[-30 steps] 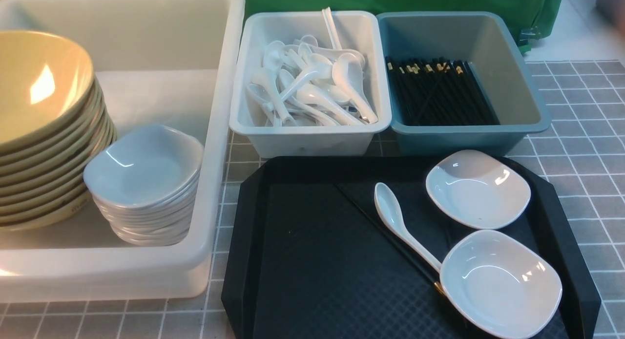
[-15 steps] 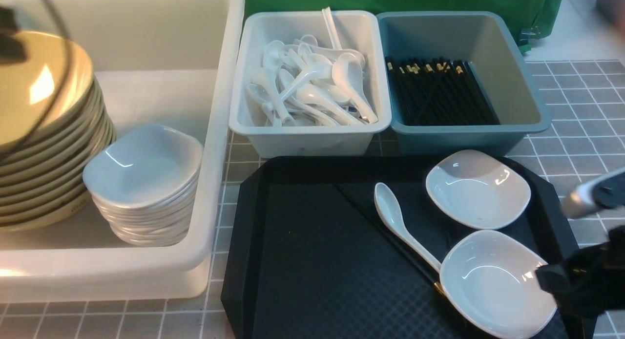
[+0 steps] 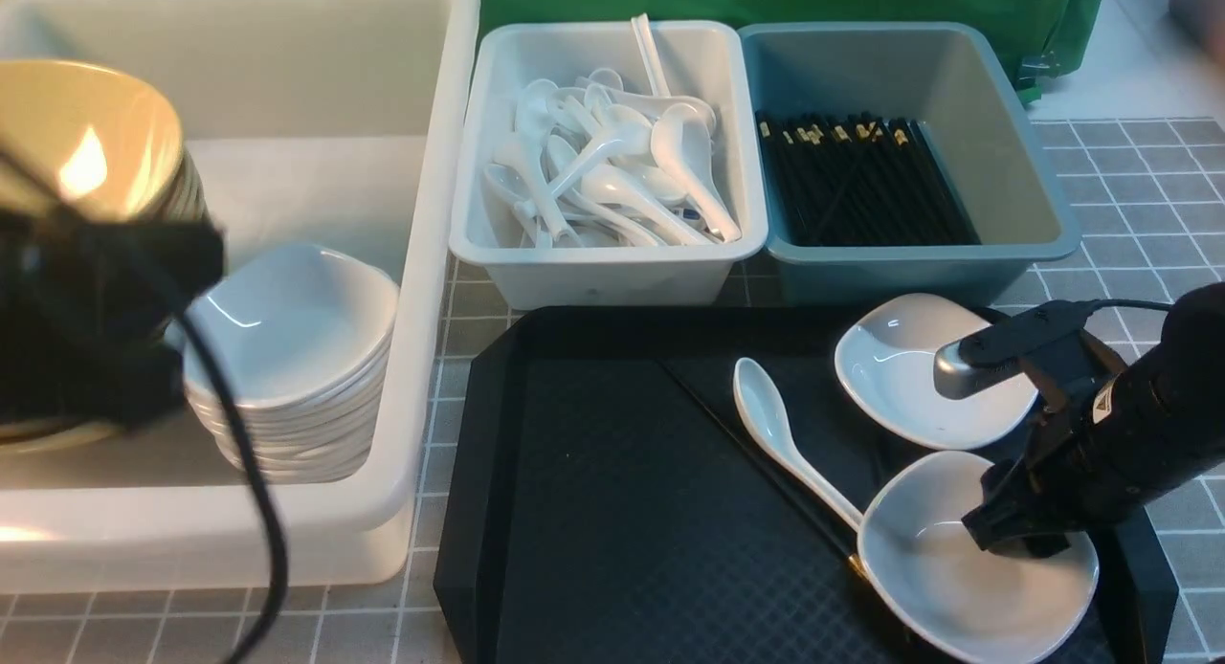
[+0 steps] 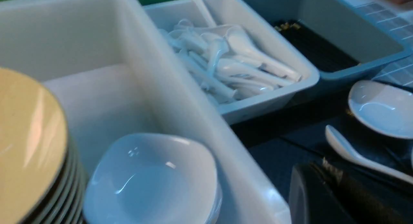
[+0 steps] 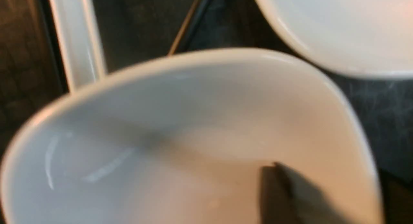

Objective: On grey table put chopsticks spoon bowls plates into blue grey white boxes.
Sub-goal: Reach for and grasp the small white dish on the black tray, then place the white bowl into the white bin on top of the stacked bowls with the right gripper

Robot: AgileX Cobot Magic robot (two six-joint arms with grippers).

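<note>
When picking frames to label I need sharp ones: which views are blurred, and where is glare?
Front view: sharp, except the blurred left arm; glare on the top bowl. Left wrist view: soft throughout. Right wrist view: blurred close-up of a plate.

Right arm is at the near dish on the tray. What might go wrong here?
The right gripper sits at the rim of the near glossy white rounded-square plate; a pinch on glaze may slip. The handle of the white soup spoon and the thin black chopsticks meet that plate's edge, so lifting may drag them.
</note>
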